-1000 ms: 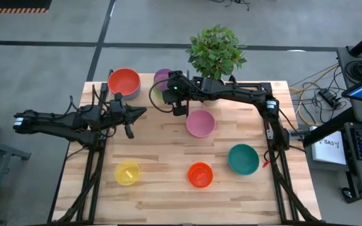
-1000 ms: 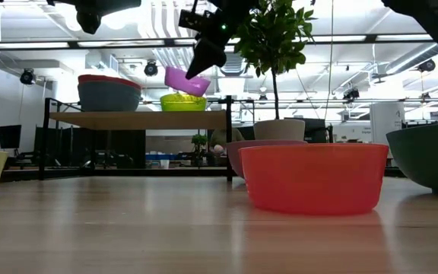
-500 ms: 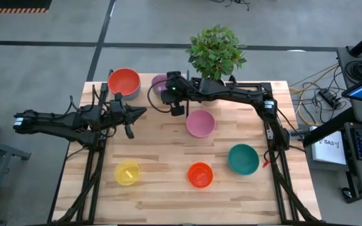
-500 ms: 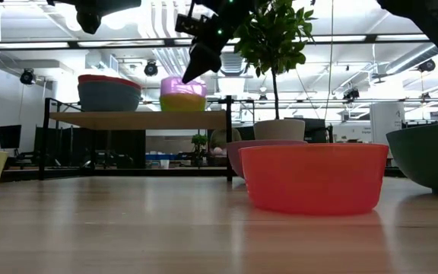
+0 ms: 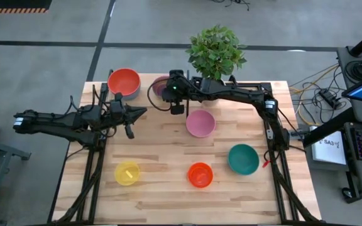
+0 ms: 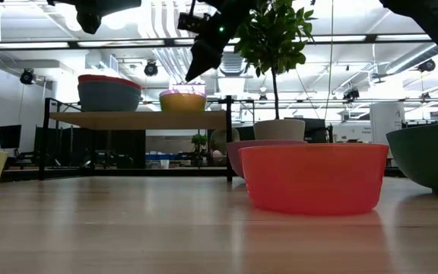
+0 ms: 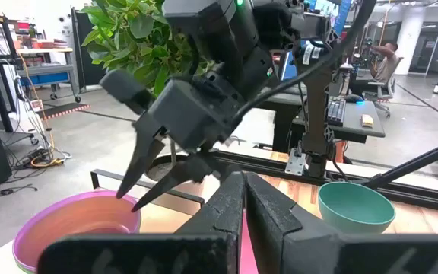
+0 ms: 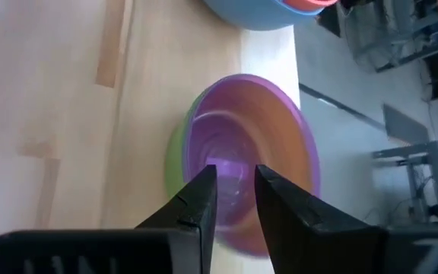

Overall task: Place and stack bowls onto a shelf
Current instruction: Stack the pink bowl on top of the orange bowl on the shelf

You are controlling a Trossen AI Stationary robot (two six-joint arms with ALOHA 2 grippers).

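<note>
Purple bowl (image 8: 249,160) nested in green bowl (image 8: 179,152) on shelf (image 6: 139,119). Right hand (image 8: 230,190) just above it, fingers (image 8: 196,199) slightly apart, seemingly clear of rim. Red-on-blue stack (image 6: 109,93) alongside. Left hand (image 5: 129,121) fingers together, over counter (image 5: 162,188) left. Pink bowl (image 5: 200,123) on counter.

Glossy plastic purple bowl (image 8: 249,160) on a pale matt wood shelf (image 8: 59,91).
</note>
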